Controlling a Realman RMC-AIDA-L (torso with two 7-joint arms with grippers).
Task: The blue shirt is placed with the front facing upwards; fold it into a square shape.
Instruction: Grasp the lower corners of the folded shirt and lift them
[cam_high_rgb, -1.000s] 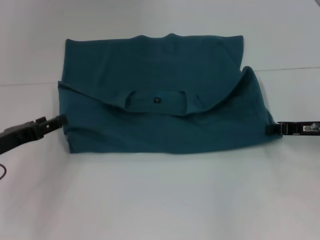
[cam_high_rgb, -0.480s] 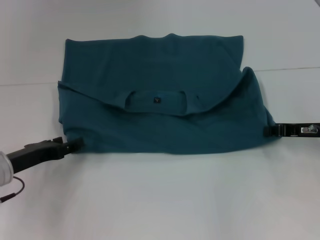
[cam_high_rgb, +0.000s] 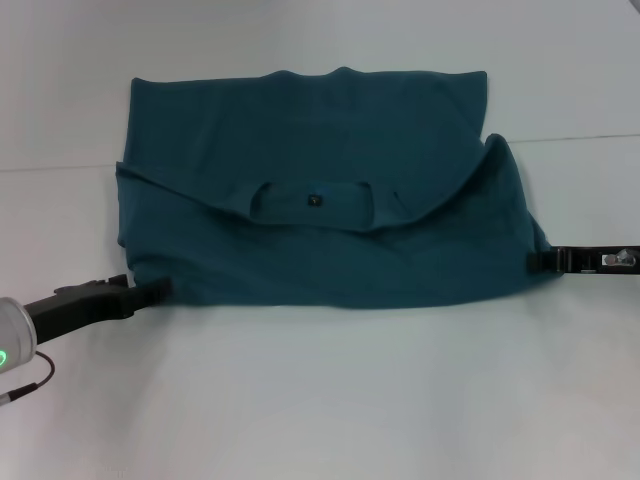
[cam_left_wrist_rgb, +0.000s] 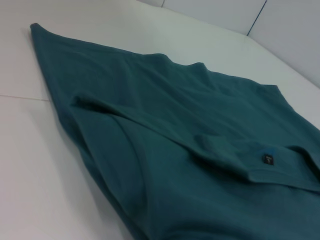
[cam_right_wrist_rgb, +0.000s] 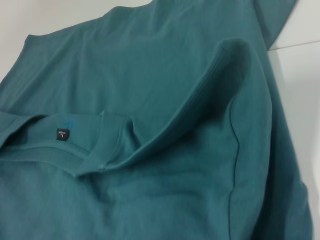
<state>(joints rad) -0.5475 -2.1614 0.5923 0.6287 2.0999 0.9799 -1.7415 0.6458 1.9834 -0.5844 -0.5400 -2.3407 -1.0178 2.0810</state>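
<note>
Head view: the blue shirt (cam_high_rgb: 320, 190) lies folded across the white table (cam_high_rgb: 330, 400), collar facing up. The left hand (cam_high_rgb: 155, 290) meets its near left corner, the right hand (cam_high_rgb: 535, 261) its right edge; whether either is clamped, I cannot tell. Left wrist view: the neck label (cam_left_wrist_rgb: 268, 159) shows. Right wrist view: a raised fold (cam_right_wrist_rgb: 220, 75) curves beside the collar.

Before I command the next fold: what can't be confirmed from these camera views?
- Left gripper at the blue shirt near-left corner: head view hides fingertips under cloth; grip unknown.
- Right gripper at the right edge: fingertips too small, against dark fabric.
- Neck label: text unreadable.
- Chest lettering: not visible, shirt folded over.
- Wrist views: no fingers shown.
</note>
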